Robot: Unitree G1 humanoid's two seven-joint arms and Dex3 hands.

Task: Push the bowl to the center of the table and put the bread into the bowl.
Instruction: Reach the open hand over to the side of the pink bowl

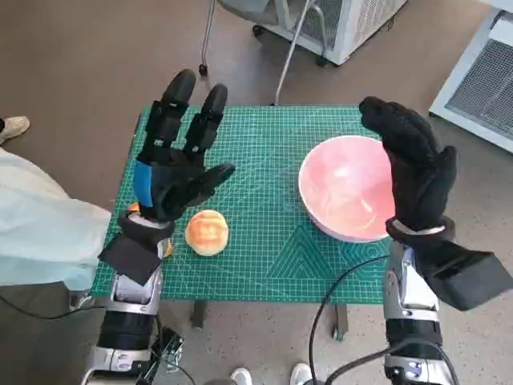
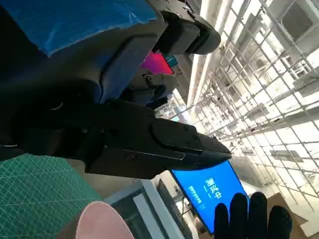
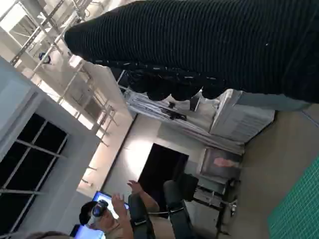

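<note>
Bowl (image 1: pixel 346 186), pink and shallow, sits on the right part of the green cutting mat (image 1: pixel 264 241), with its far-right rim hidden behind the right hand (image 1: pixel 417 170). Its inside holds nothing. In the left wrist view a pale pink edge of the bowl (image 2: pixel 99 221) shows beside a strip of the mat (image 2: pixel 35 194). The bread (image 1: pixel 207 232), a round golden bun, lies on the mat's left part, well apart from the bowl and just beside the left hand's wrist. The left hand (image 1: pixel 178 152) is raised above the mat with its black fingers spread and nothing in them; blue tape covers its back. The right hand, in its black knitted glove, is also raised and open, fingers extended, holding nothing; it does not touch the bowl's rim. In the right wrist view a person (image 3: pixel 117 214) sits in the background with hands lifted.
</note>
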